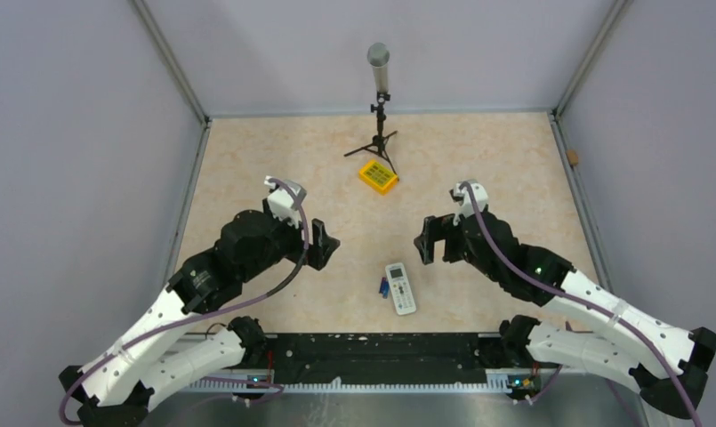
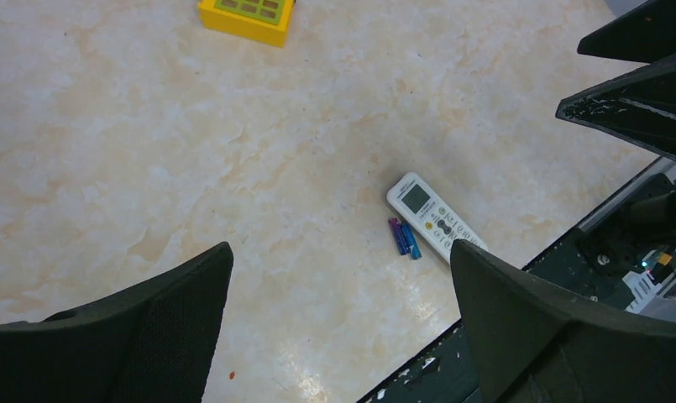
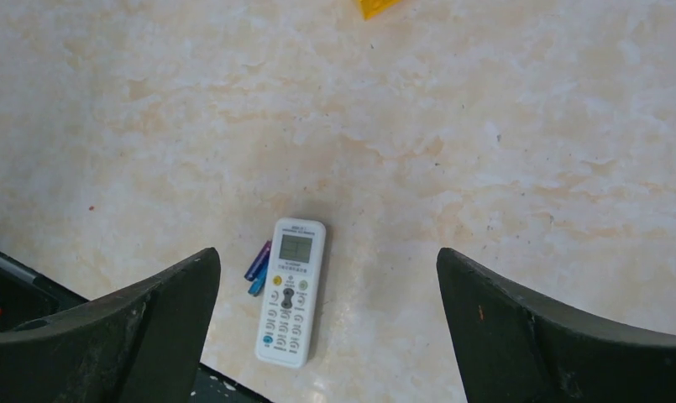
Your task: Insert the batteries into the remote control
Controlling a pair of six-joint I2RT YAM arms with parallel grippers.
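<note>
1. White plastic: the remote control (image 3: 292, 290) lies face up on the tabletop (image 3: 485, 168), close to the near edge and about midway along it. Its back is down.
2. Long axis runs from near edge toward far edge, slightly skewed, with the screen (image 3: 294, 247) at the farther end.
3. The batteries (image 3: 257, 270) are a pair lying side by side, just beside the remote's left long side near the screen end. Whether they touch it is unclear.
4. Left claw (image 1: 323, 247): fingers spread wide, nothing held. Both items lie to its right, toward the near edge.
5. Right claw (image 1: 430, 240): also spread wide, nothing held. The remote lies to its left, toward the near edge.
6. Judgement: the right claw looks nearer the remote, and the batteries sit on the left claw's side. The remote likely needs flipping first.
</note>
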